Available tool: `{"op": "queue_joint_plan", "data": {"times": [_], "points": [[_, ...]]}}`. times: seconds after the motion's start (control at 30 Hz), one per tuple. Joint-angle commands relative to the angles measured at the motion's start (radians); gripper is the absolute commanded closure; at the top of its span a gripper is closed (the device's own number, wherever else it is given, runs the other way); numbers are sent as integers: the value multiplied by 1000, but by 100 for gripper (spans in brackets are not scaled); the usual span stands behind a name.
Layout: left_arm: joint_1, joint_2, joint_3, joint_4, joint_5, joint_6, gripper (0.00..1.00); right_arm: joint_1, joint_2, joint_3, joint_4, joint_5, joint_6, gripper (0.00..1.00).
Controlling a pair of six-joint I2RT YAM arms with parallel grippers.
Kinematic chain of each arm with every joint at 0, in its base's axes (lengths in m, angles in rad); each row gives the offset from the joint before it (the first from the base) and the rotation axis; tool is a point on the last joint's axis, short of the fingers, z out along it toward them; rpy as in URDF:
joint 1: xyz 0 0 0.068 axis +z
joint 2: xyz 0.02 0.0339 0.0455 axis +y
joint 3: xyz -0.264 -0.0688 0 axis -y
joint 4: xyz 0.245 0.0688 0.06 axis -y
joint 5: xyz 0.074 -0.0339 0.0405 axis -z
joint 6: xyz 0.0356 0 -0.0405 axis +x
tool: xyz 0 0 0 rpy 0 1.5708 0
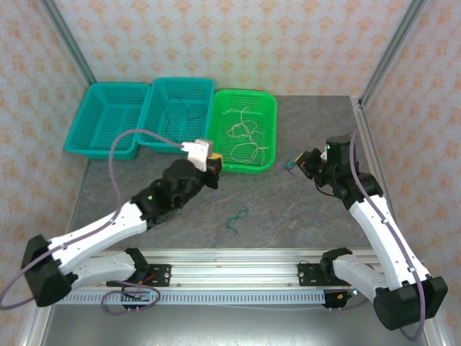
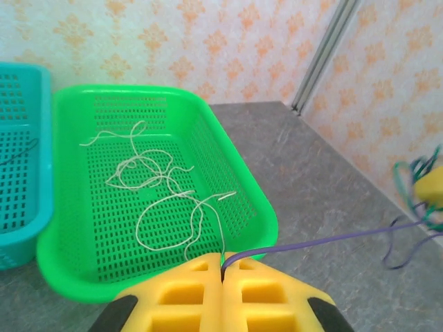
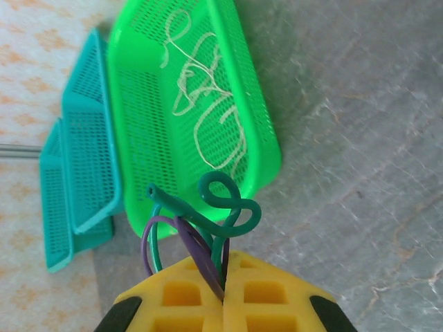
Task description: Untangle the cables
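Pinches one end of a dark purple cable (image 2: 325, 241) between the closed pads of the left gripper (image 2: 223, 266), close by the near rim of the green basket (image 2: 266, 214). Carries that strand, only slightly slack, across the grey table (image 2: 311, 173) to the right gripper (image 3: 225, 277), itself clenched on a small tangle of the purple strand and a green-teal cable (image 3: 232, 207) curling above the fingertips. Shows several cream-white cables (image 2: 166, 187) as loose squiggles inside the green basket, a dark strand (image 1: 180, 115) in the middle teal basket (image 1: 180, 90), and one more green-teal squiggle (image 1: 236, 218) on the table between the arms. Likely handles as almost weightless, limp stuff: useless for pushing, good only for pulling, with curls and kinks set into it. Probably smooth enough to slide through the pads under a hard tug, and thin enough to escape a sloppy pinch. Calls for a hold near a free end or right beside a crossing, never on the bundle as a whole. Suggests fixing the purple end at the left and drawing it slowly sideways out of the green loops at the right. Risks tightening the tangle with a fast pull.
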State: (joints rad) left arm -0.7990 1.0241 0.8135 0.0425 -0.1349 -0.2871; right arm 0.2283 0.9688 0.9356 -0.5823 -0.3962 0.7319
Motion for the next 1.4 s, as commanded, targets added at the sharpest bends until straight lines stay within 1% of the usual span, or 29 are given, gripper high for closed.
{"op": "queue_joint_plan", "data": {"times": [0.0, 0.07, 0.13, 0.2, 0.3, 0.37, 0.43, 0.47, 0.53, 0.57, 0.6, 0.63, 0.67, 0.7, 0.73, 0.77, 0.83, 0.9, 0.97, 1.03, 1.13, 1.23, 1.37], "points": [[58, -112, -23, -126, -100, -93, 100, -32, 24, -59, -42, 140, -27, 100], [112, -180, -6, -237, -154, -155, 100, -58, 31, -105, -47, 197, -21, 100], [183, -237, 24, -368, -185, -215, 100, -98, 28, -162, -28, 216, -11, 100], [248, -268, 57, -465, -183, -233, 100, -132, 27, -208, -11, 227, -8, 100], [334, -278, 112, -590, -187, -242, 100, -182, 29, -267, 5, 281, -7, 100], [385, -270, 133, -627, -149, -241, 100, -216, 31, -296, 22, 276, -15, 100], [417, -257, 128, -589, -25, -230, 100, -228, 31, -315, 65, 197, -36, 100], [421, -241, 117, -536, 85, -202, 100, -228, 34, -317, 94, 134, -50, 100], [420, -185, 84, -382, 373, -151, 100, -227, 42, -312, 152, -33, -69, 100], [415, -156, 57, -295, 498, -148, 96, -226, 45, -306, 169, -89, -70, 100], [392, -118, 31, -202, 581, -153, 85, -223, 46, -292, 175, -142, -72, 100], [343, -81, 17, -145, 596, -137, 70, -218, 47, -271, 170, -177, -78, 100], [282, -51, 17, -127, 574, -99, 61, -213, 46, -252, 156, -202, -86, 100], [210, -13, 30, -128, 534, -39, 54, -208, 40, -225, 139, -228, -97, 100], [146, 31, 50, -133, 506, 21, 50, -202, 34, -198, 128, -265, -116, 100], [105, 68, 69, -133, 493, 59, 48, -195, 26, -177, 124, -297, -126, 100], [52, 160, 108, -110, 488, 107, 39, -175, 4, -129, 114, -352, -149, 100], [16, 228, 148, -100, 493, 165, 28, -145, -10, -81, 94, -400, -192, 100], [-24, 284, 197, -114, 473, 257, 16, -111, -17, -34, 55, -409, -233, 100], [-57, 348, 243, -134, 443, 336, 11, -89, -16, 4, 15, -408, -257, 100], [-71, 422, 278, -110, 434, 394, 8, -70, -15, 30, -12, -407, -260, 100], [-73, 462, 280, -40, 416, 393, 6, -51, -15, 42, -14, -407, -249, 100], [-73, 497, 257, 107, 333, 335, 7, -15, -18, 64, -5, -408, -232, 100]]}}
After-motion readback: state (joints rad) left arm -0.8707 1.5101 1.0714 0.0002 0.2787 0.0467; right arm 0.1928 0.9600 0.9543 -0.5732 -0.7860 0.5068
